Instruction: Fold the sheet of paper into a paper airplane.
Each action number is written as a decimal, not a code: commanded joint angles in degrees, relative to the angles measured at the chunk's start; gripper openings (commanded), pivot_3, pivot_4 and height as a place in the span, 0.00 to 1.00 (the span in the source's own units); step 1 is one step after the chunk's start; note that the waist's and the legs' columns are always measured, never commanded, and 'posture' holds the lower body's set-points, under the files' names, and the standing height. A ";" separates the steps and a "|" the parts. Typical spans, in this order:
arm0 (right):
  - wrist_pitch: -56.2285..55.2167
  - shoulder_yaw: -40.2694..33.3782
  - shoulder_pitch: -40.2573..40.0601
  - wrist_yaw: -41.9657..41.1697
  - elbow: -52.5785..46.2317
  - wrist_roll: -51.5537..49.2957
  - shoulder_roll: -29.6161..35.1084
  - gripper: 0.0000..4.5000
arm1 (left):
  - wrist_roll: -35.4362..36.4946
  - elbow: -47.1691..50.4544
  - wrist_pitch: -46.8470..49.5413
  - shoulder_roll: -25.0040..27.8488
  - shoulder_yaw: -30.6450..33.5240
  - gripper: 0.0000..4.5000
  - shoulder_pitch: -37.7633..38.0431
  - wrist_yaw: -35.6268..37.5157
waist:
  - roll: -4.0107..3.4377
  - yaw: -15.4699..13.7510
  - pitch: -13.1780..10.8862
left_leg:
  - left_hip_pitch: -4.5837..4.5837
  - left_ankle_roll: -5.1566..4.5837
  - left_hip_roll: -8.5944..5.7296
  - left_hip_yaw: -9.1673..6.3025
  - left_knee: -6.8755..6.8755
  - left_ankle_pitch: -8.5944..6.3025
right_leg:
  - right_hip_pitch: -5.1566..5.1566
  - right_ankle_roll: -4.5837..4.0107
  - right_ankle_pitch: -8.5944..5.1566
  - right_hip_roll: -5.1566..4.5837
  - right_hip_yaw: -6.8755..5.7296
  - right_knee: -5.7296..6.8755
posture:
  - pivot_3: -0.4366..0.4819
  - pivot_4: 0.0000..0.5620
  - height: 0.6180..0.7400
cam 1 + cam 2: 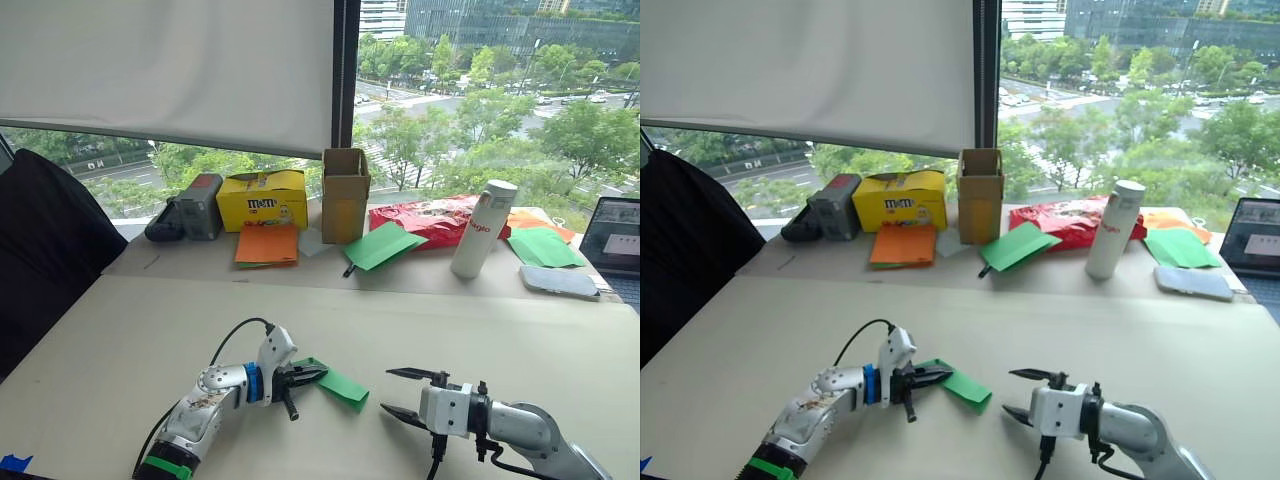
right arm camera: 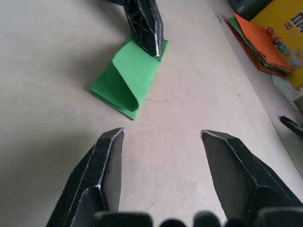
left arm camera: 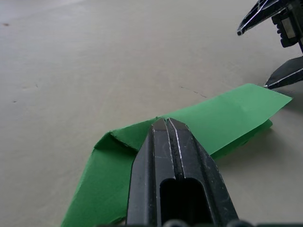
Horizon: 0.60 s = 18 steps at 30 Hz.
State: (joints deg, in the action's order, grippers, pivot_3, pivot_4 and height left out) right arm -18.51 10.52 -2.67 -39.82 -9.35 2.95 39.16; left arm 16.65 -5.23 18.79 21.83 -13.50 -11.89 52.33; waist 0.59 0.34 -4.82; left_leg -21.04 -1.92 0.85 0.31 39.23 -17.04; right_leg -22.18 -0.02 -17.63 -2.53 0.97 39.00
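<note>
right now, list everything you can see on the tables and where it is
folded bright green paper sheet: one, near table, between the end effectors
beige tables: two, near and by the window
orange paper sheets: one stack, far table
yellow candy box: one, behind the orange stack
brown cardboard box: one, far table middle
red snack bag: one, beside the bottle
white bottle: one, upright, far table right
left end effector: black, shut on the green sheet's edge
right end effector: black, open, apart from the sheet
</note>
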 commanded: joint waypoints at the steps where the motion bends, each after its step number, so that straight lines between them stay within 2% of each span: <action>1: 6.44 0.69 2.68 1.09 -4.54 -2.88 -4.26 0.31 | -1.54 -2.93 1.78 0.19 0.18 0.00 1.61 -1.79 | -0.01 -0.10 0.00 | 0.00 0.00 0.00 -0.03 0.00 0.00 | 0.00 0.00 0.00 0.02 -0.02 0.00 | 0.48 0.27 0.31; 5: 19.88 3.63 8.62 -0.09 -4.07 -5.39 -10.68 0.01 | -1.50 -2.10 1.80 0.45 0.34 0.00 2.48 -1.47 | -0.04 0.18 0.01 | 0.00 0.00 -0.01 -0.04 0.00 0.00 | -0.01 -0.06 0.03 0.04 -0.03 0.04 | 0.48 0.27 0.31; 7: 26.19 5.31 11.33 -1.18 -3.04 -6.51 -13.04 0.00 | -1.42 -1.68 1.90 0.40 0.29 0.00 2.87 -1.43 | -0.05 0.25 0.01 | -0.01 0.00 -0.01 -0.07 0.00 0.00 | -0.02 -0.07 0.04 0.04 -0.07 0.03 | 0.48 0.27 0.31; 11: 31.88 8.67 15.06 -3.95 1.03 -6.48 -15.59 0.00 | -1.48 -0.75 2.54 0.34 0.08 0.00 3.30 -1.52 | -0.07 0.36 0.02 | -0.01 -0.01 -0.01 -0.10 -0.01 0.00 | -0.05 -0.10 0.05 0.01 -0.11 0.01 | 0.48 0.27 0.31; 18: 34.59 10.19 13.24 -5.93 4.07 -7.10 -16.52 0.00 | -1.38 0.26 3.23 0.64 0.01 0.00 3.81 -1.62 | -0.11 0.41 0.00 | -0.03 -0.02 -0.02 -0.12 -0.01 -0.01 | -0.06 -0.09 0.05 -0.02 -0.13 0.00 | 0.48 0.27 0.31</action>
State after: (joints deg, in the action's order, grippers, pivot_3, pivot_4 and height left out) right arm 15.21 20.34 10.90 -45.17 -5.60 -3.58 22.53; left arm 16.64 -2.88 19.82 21.57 -12.49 -9.98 51.17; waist 0.49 0.74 -4.82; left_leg -21.06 -1.93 0.84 0.19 39.22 -17.05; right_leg -22.25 -0.11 -17.58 -2.55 0.84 39.00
